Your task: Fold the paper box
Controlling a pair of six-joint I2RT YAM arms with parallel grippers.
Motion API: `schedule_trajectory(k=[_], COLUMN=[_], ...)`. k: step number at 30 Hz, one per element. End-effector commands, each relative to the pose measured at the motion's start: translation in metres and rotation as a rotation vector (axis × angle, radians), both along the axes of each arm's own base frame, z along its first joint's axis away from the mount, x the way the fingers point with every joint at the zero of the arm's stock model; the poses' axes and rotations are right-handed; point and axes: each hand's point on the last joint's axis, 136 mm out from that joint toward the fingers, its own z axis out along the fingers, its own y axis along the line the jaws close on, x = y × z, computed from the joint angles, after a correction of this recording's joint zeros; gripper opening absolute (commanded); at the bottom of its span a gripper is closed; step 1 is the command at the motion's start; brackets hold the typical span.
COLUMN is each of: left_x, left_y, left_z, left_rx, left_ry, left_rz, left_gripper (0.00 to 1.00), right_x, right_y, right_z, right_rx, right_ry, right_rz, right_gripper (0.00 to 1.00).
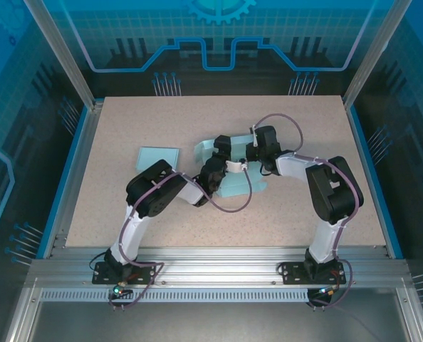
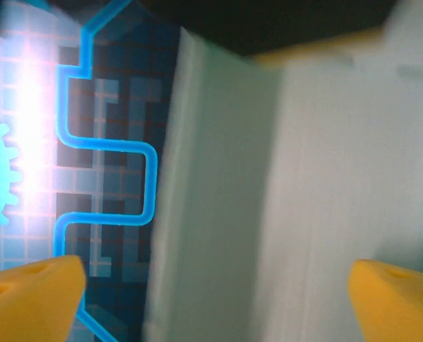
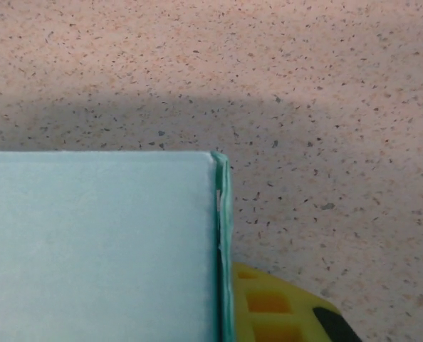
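The light teal paper box point(image 1: 234, 187) lies partly folded at the middle of the table, with both arms meeting over it. My left gripper point(image 1: 213, 169) is at its far side, left of centre. In the left wrist view the yellow fingertips point(image 2: 30, 299) stand far apart, open, and a pale upright box panel point(image 2: 268, 214) rises between them without touching either. My right gripper point(image 1: 227, 148) comes in from the right at the box's far side. In the right wrist view its yellow finger point(image 3: 283, 310) presses against a doubled wall edge point(image 3: 224, 235) of the box. The other finger is hidden behind the panel point(image 3: 97, 242).
A separate closed teal box point(image 1: 158, 155) lies on the speckled table point(image 1: 304, 228) left of the box. Blue rails edge the table left and right, and an aluminium frame point(image 1: 218, 274) runs along the near side by the arm bases.
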Motion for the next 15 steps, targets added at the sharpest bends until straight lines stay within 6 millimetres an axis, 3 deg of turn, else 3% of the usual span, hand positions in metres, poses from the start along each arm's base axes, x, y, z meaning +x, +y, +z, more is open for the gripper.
schedule_trajectory(k=[1, 6, 10, 15], left_x=[-0.03, -0.062, -0.073, -0.08], left_y=[-0.022, -0.013, 0.023, 0.052], left_z=[0.083, 0.133, 0.16, 0.144], left_rx=[-0.278, -0.494, -0.702, -0.724], left_ry=[-0.1, -0.17, -0.183, -0.161], left_rz=[-0.049, -0.005, 0.142, 0.237], left_gripper=[0.99, 0.99, 0.99, 0.99], right_x=[-0.01, -0.02, -0.029, -0.039], right_y=[0.016, 0.02, 0.017, 0.015], right_z=[0.001, 0.003, 0.003, 0.007], right_rx=[-0.062, -0.129, -0.188, -0.191], right_ry=[0.011, -0.006, -0.02, -0.03], right_rz=[0.029, 0.045, 0.021, 0.011], right_gripper=[0.03, 0.0, 0.0, 0.0])
